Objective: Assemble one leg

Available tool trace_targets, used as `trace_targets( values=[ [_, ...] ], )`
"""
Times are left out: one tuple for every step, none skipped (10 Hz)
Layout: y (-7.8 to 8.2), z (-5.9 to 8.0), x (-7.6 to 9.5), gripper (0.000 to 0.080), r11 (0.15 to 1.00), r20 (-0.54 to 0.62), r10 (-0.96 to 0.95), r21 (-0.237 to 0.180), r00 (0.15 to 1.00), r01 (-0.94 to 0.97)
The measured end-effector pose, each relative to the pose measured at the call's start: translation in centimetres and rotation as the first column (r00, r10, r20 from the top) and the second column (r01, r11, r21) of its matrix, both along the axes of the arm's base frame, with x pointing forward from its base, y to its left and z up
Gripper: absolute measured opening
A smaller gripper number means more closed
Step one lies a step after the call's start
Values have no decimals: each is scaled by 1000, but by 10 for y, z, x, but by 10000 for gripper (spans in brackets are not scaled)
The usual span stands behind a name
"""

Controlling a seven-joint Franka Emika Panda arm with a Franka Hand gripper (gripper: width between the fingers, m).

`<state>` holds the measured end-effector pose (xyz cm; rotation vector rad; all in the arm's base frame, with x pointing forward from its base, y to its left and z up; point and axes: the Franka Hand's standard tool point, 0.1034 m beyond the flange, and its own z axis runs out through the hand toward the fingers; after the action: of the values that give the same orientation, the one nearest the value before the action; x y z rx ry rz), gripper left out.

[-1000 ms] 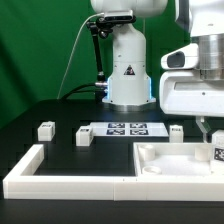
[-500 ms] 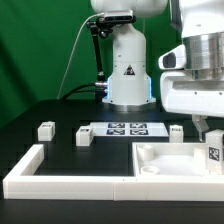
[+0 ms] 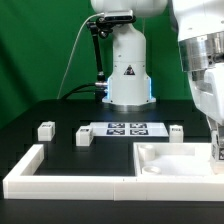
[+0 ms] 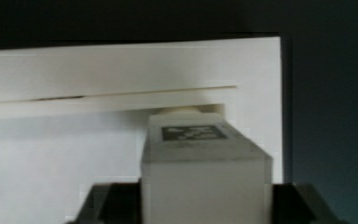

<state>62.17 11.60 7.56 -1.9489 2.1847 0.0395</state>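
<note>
In the wrist view my gripper [image 4: 202,206] is shut on a leg [image 4: 204,165], a stubby white block with a black-and-white tag on its far end. A dark finger [image 4: 115,204] stands on each side of it. The leg is held over the white tray-like part [image 4: 105,95], near its raised rim. In the exterior view my gripper [image 3: 216,140] is at the far right edge above the tray-like part [image 3: 165,160], and the held leg is cut off by the picture's edge. Three more legs [image 3: 45,129] [image 3: 84,135] [image 3: 176,130] lie on the black table.
The marker board [image 3: 127,128] lies in front of the robot base [image 3: 128,70]. The long white L-shaped border wall [image 3: 60,178] runs along the front and the exterior view's left.
The arm has kept the gripper in nearly the same place. The held leg's tag, seen earlier at the right edge, is now partly out of the exterior view.
</note>
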Motion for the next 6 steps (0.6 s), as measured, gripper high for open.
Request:
trace_targets(
  values=[
    [0, 0, 0, 298, 986, -20, -165, 21, 986, 165],
    [-3, 0, 0, 298, 973, -37, -226, 26, 973, 227],
    [-4, 0, 0, 298, 967, -43, -252, 29, 967, 253],
    [-7, 0, -1, 298, 948, -56, -314, 34, 948, 316],
    [-8, 0, -1, 298, 945, -59, -322, 34, 945, 325],
    [-9, 0, -1, 298, 929, -67, -365, 35, 929, 367]
  ],
)
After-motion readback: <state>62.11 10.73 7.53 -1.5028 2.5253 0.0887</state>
